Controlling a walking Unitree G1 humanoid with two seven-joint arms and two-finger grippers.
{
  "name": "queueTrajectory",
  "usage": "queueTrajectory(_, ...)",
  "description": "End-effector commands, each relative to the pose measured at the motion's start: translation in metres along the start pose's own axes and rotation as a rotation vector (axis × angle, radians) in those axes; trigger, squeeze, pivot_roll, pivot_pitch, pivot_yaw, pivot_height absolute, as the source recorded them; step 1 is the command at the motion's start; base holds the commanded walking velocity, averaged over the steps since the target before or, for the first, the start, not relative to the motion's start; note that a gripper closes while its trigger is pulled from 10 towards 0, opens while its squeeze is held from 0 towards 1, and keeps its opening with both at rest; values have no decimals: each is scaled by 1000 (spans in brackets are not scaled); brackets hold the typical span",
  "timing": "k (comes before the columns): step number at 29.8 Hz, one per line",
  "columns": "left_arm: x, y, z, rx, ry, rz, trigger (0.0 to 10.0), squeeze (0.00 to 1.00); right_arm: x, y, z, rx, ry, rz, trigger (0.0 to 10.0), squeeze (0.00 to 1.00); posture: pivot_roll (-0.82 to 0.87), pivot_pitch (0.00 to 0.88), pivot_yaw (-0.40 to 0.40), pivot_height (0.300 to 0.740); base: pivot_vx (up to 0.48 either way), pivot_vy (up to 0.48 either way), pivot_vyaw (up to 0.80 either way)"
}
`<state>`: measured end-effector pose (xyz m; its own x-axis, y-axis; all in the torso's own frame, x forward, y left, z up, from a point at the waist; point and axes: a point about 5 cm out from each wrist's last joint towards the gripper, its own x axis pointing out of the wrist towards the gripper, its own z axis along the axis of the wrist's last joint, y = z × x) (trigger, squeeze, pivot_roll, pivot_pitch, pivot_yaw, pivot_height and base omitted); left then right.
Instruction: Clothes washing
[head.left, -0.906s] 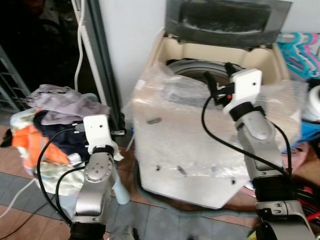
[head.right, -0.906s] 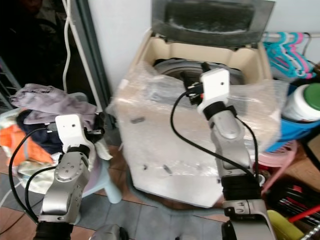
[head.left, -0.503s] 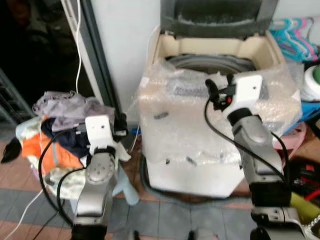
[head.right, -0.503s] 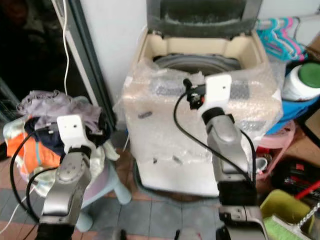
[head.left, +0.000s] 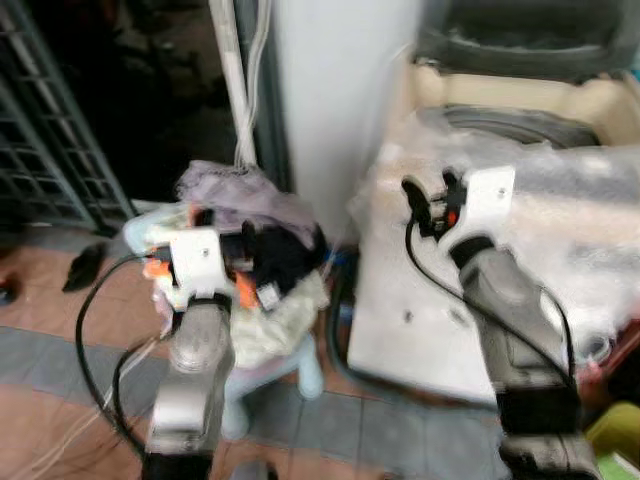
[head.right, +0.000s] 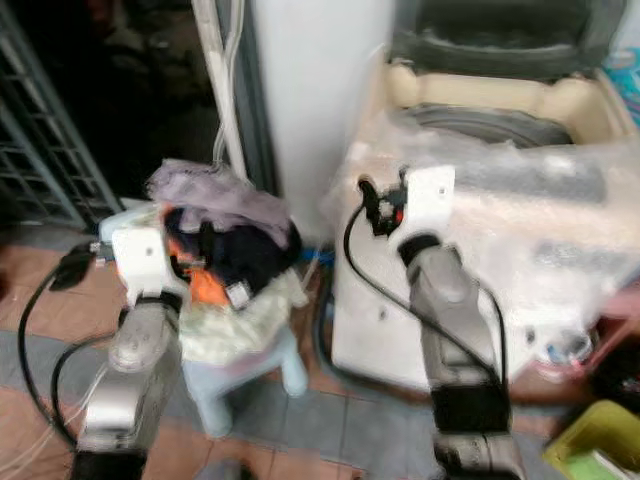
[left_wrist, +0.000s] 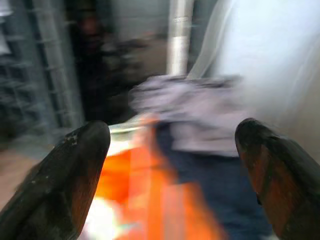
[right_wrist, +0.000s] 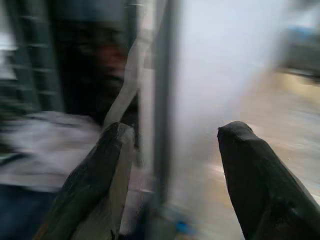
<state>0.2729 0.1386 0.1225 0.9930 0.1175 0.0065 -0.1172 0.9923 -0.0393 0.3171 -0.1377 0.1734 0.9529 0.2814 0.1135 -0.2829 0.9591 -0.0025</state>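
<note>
A heap of clothes (head.left: 262, 240) lies on a pale blue stool (head.left: 303, 370); a lilac-grey garment (left_wrist: 200, 112) is on top, with dark blue and orange (left_wrist: 127, 185) pieces under it. My left gripper (left_wrist: 172, 165) is open and level with the heap, close in front of it, with nothing between its fingers. The cream top-loading washing machine (head.left: 460, 320), wrapped in bubble wrap, stands at the right with its lid (head.left: 530, 35) up. My right gripper (head.left: 428, 200) is open and empty by the washer's front left corner. The frames are blurred.
A white wall corner (head.left: 330, 90) with a pipe and cable (head.left: 235, 90) stands between the heap and the washer. A metal grille (head.left: 50, 130) and a dark doorway lie to the left, and a dark shoe (head.left: 85, 265) lies on the tiled floor. A yellow-green bin (head.left: 615, 430) sits low right.
The camera has swung left, so the heap now sits near the centre and the washer is pushed right. My right gripper has come back off the tub rim. Both grippers stay open.
</note>
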Motion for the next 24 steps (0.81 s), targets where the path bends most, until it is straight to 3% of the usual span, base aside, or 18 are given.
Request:
queueTrajectory(1,0,-1,4,-7,-16,2,10000,0,1,-4,6,-7,-16,-1,10000,0,-72,0,29,740,0,0,781)
queueTrajectory(14,-3,2,1,-1,-8,10,10000,0,6,1,0,-34,32,44,10000,0,-62,0,28,740,0,0,685)
queueTrajectory(24,-3,2,1,3,-7,5,10000,0,10,5,-6,-64,71,70,10000,0,-56,0,21,740,108,0,0)
